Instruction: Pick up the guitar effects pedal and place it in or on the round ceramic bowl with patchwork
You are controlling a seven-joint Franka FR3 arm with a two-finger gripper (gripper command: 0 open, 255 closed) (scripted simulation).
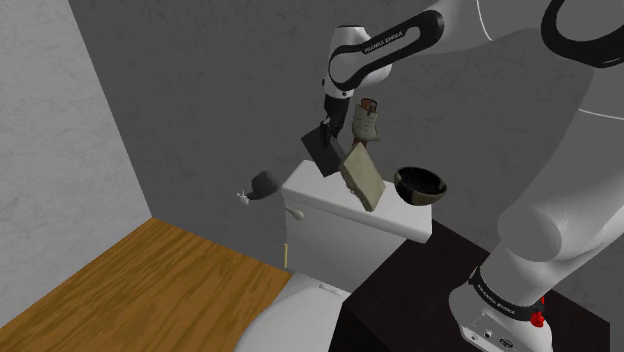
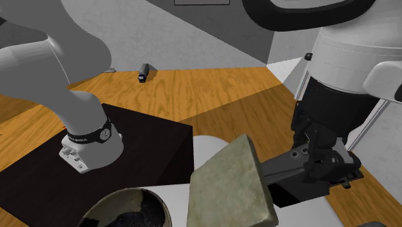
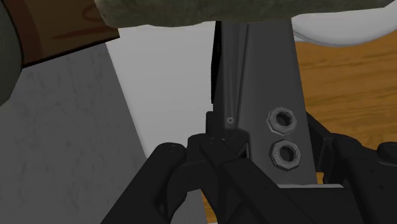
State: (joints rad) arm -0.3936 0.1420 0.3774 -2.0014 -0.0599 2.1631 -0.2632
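In the shoulder view, the arm reaches over a white toilet tank [image 1: 330,215]. The hand [image 1: 325,140] is black and is up in the air above the tank. It pinches the pedal [image 1: 362,178]. The pedal is a flat, dark grey box. It hangs tilted, with one corner low by the tank's top. I cannot tell if it touches the tank. The bowl [image 1: 420,183] is dark and round. It sits on the tank, just beside a separate tan-green slab, on this view's right. A small fitting with a dark shadow is on the wall beyond the tank's other end. The floor [image 1: 130,280] is brown wood.

In the second exterior view, the slab [image 2: 229,184] shows a rough, grey-green face shaped like a square. The dark pedal with small holes is beside it in the hand [image 2: 309,164], which is closed on the pedal. The bowl [image 2: 129,192] is low on this view's left, near the slab, and is black inside. The arm's foot stands on the dark stand [image 2: 142,148]. A small dark thing [image 2: 143,72] lies far off on the wood floor [image 2: 212,97].

In the wrist view, the hand [image 3: 254,165] grips the pedal [image 3: 254,83] by its dark grey side. That side has two round metal nuts, one above the other. The green slab crosses past the far end.
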